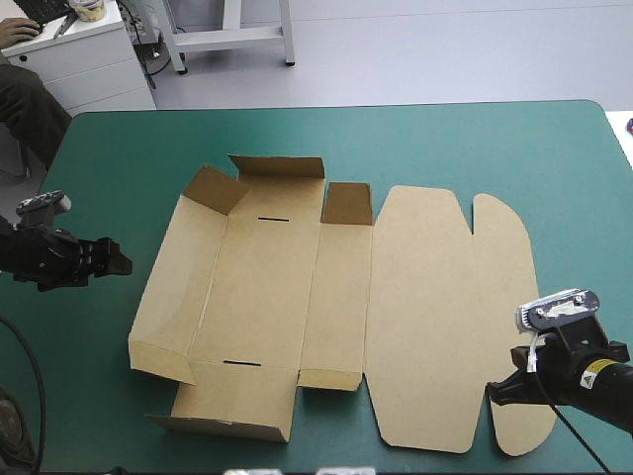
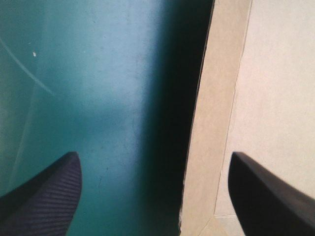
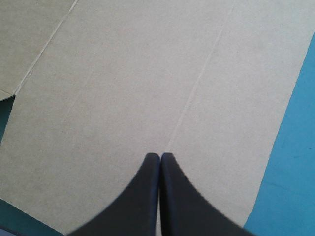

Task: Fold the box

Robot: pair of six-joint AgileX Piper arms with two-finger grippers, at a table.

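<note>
Left end effector [image 2: 153, 157] spread, just beside the box [image 1: 267, 287] at its left edge; right end effector [image 3: 160, 156] pressed together above its flat lid panel; box lies central on the worktop [image 1: 445, 139], far flaps raised; board likely light, stiff, hinging at scores; grasp a free wall edge.

One brown box [image 1: 262, 287] is counted, a single cut sheet, laid on one table [image 1: 445, 139] with a teal-green cover. Two narrow slots are cut in the base panel: one far slot [image 1: 270, 217] and one near slot [image 1: 242, 363]. One broad lid panel [image 1: 415, 317] and one rounded flap [image 1: 504, 287] are joined to it. Two grippers are counted: one left gripper [image 1: 125, 262] and one right gripper [image 1: 493, 392]. Two black fingers [image 2: 44, 201] are carried by each, four in all.
</note>
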